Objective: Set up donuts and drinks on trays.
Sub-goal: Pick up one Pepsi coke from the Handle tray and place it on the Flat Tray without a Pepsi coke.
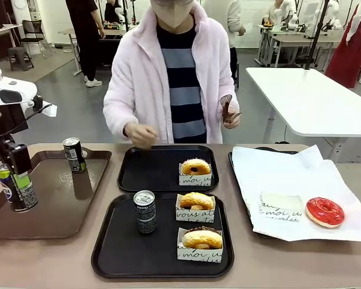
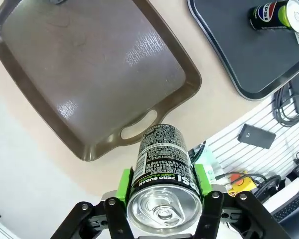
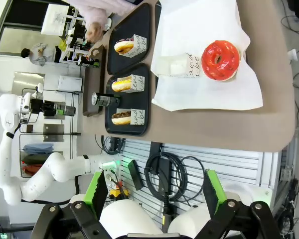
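Observation:
My left gripper (image 1: pixel 16 177) is shut on a black-green can (image 1: pixel 11 194), held over the left part of the brown tray (image 1: pixel 54 211). In the left wrist view, green pads (image 2: pixel 123 183) clamp that can (image 2: pixel 162 164) just off the brown tray's handle end. The near black tray (image 1: pixel 120 247) carries a dark can (image 1: pixel 145 211) and two boxed yellow donuts (image 1: pixel 196 205) (image 1: pixel 201 241). One boxed donut (image 1: pixel 195 168) sits on the far black tray (image 1: pixel 147 171). My right gripper (image 3: pixel 155 194) stands open, well back from the table edge.
A second can (image 1: pixel 74 155) stands on the brown tray's far side. On white paper (image 1: pixel 301 174) at right lie a red donut (image 1: pixel 325 211) and an empty white box (image 1: pixel 281 205). The person across the table holds tongs (image 1: pixel 227 108) in one raised hand.

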